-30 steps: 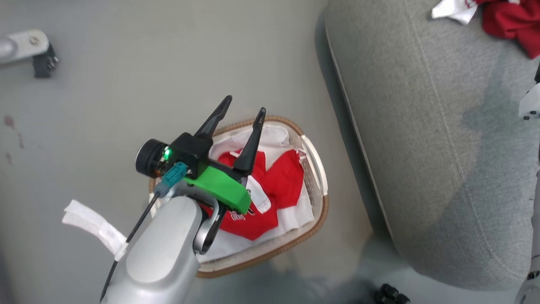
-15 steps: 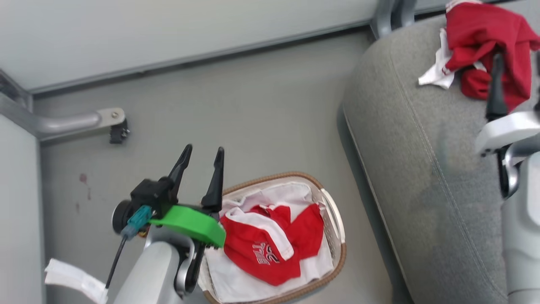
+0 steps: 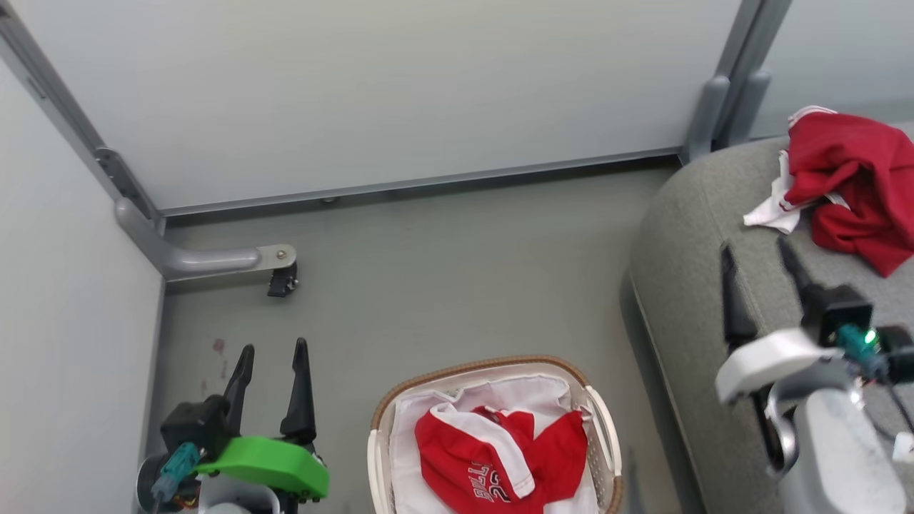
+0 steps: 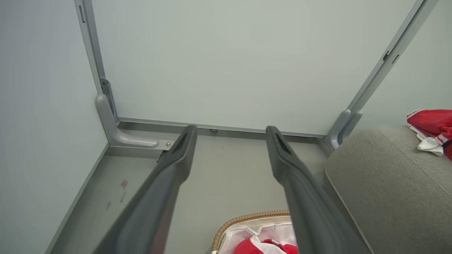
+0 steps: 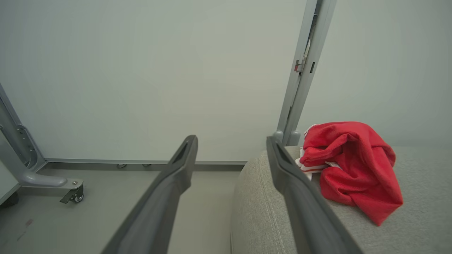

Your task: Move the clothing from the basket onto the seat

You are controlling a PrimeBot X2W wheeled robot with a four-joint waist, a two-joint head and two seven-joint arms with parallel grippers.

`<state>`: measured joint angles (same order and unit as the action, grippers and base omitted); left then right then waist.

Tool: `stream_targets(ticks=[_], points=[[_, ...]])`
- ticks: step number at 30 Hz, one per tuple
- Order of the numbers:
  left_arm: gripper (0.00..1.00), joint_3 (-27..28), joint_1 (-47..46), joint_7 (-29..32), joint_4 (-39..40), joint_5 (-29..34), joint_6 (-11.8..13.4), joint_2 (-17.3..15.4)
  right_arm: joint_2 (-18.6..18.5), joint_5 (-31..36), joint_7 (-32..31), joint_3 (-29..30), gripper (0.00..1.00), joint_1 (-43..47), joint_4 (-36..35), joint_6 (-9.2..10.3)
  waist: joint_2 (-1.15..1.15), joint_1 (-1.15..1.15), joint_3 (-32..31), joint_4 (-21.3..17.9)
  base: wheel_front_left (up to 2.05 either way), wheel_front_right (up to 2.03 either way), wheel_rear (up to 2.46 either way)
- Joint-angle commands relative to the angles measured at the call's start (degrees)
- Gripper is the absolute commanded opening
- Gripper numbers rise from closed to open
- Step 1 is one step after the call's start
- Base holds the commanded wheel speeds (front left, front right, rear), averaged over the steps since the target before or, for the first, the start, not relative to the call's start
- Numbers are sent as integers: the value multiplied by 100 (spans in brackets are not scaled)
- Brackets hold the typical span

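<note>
The white basket (image 3: pixel 471 371) with a brown rim stands on the floor at the bottom centre of the head view. Red clothing (image 3: pixel 500 464) with white trim and dark letters lies in it. My left gripper (image 3: pixel 273 348) is open and empty, above the floor to the left of the basket. The left wrist view has the left gripper (image 4: pixel 230 127) with wide jaws and the basket rim (image 4: pixel 247 217) below. A second red garment (image 3: pixel 850 178) lies bunched on the grey seat (image 3: pixel 685 271). My right gripper (image 3: pixel 755 248) hangs open over the seat's corner. In the right wrist view, the right gripper (image 5: pixel 231 138) is left of that garment (image 5: pixel 356 165).
A white sheet (image 3: pixel 428 421) lines the basket. Pale wall panels close the back and left. A grey frame foot with a caster (image 3: pixel 278 275) juts onto the floor at the left. A grey post (image 3: pixel 714 114) stands behind the seat's corner.
The head camera has tilted up, bringing the walls into view. My left gripper has left its place over the basket for the floor to the basket's left. My right gripper has come into view over the seat.
</note>
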<state>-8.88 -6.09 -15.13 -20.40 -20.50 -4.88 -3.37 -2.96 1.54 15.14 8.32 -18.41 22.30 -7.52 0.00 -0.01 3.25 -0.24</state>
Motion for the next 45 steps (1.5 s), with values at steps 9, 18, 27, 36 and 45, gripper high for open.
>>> stream_targets(ticks=[9, 18, 27, 36, 45], points=[[100, 204, 522, -3, 40, 97, -89, 34, -9, -750, 2, -593, 100, 1044, -234, 7, 0, 1, -307, 299, 0, 0, 0], [100, 125, 632, -3, 2, 25, -88, 45, -7, -825, 2, -787, 100, 1317, -222, 7, 0, 1, -377, 302, 0, 0, 0], [100, -8, 564, -3, -56, -47, -57, 45, -7, -819, 2, -830, 100, 1315, -248, 7, 0, 1, -398, 326, 0, 0, 0], [100, -45, 500, -3, -71, -16, -73, 46, -6, -899, 2, -866, 100, 1302, -261, 7, 0, 1, -400, 339, 0, 0, 0], [100, -207, 375, -3, -119, 158, -113, 45, -6, -895, 2, -856, 100, 1220, -317, 7, 0, 1, -297, 280, 0, 0, 0]])
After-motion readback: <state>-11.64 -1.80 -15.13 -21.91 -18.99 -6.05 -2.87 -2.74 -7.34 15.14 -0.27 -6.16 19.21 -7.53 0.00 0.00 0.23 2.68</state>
